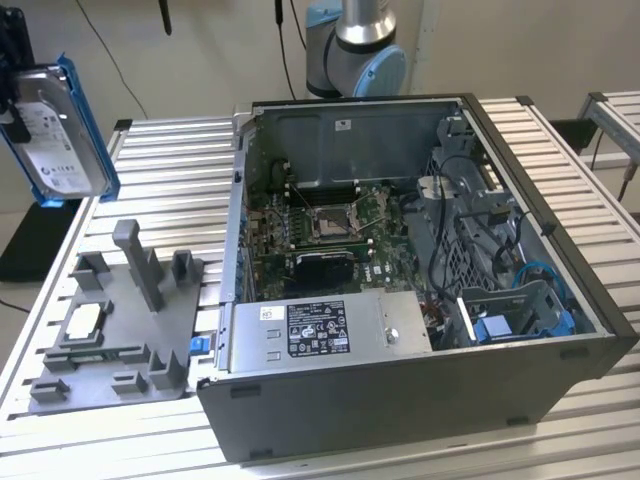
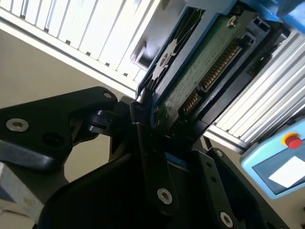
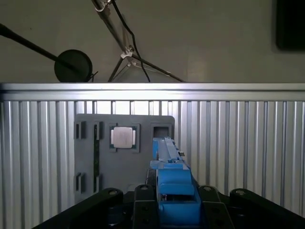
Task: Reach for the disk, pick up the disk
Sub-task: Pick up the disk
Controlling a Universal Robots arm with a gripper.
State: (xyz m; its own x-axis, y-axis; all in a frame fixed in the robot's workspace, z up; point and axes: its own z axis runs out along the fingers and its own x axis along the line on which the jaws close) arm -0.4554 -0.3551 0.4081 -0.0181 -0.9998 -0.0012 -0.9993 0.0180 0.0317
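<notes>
High at the exterior view's left, the disk (image 1: pixel 58 125) hangs upright in the air, label face out, with its blue bracket framing it. It is well clear of the slatted counter (image 1: pixel 170 160). The dark end effector (image 1: pixel 14 112) meets it at its far edge, at the border of the picture. Below it lies the grey fixture plate (image 1: pixel 110 370) with the small square chip (image 1: pixel 82 322) on it. The open computer case (image 1: pixel 400 410) stands apart, toward the exterior view's right.

In the second wrist view the disk (image 2: pixel 200 76) is seen from its underside, with the green circuit board and connector row showing. A black finger (image 2: pixel 145 129) presses against one side, its partner is on the other, and the jaws are closed onto the bracket with no gap visible. A light-blue pendant (image 2: pixel 276 167) with a red button lies off to the side.

In the first wrist view the disk (image 3: pixel 172 183) shows edge-on as a blue strip clamped in the end effector (image 3: pixel 174 205). The fixture plate (image 3: pixel 90 157) and chip (image 3: pixel 124 137) lie beyond it on the counter (image 3: pixel 238 143).

As I judge it, the reach is over and the pick-up is as good as done: the disk is gripped and touches nothing else. Any further move calls for a firm, unchanged clamp and smooth travel, because a flat, fairly heavy part held by its edges could pivot or slip in the jaws if jolted.
</notes>
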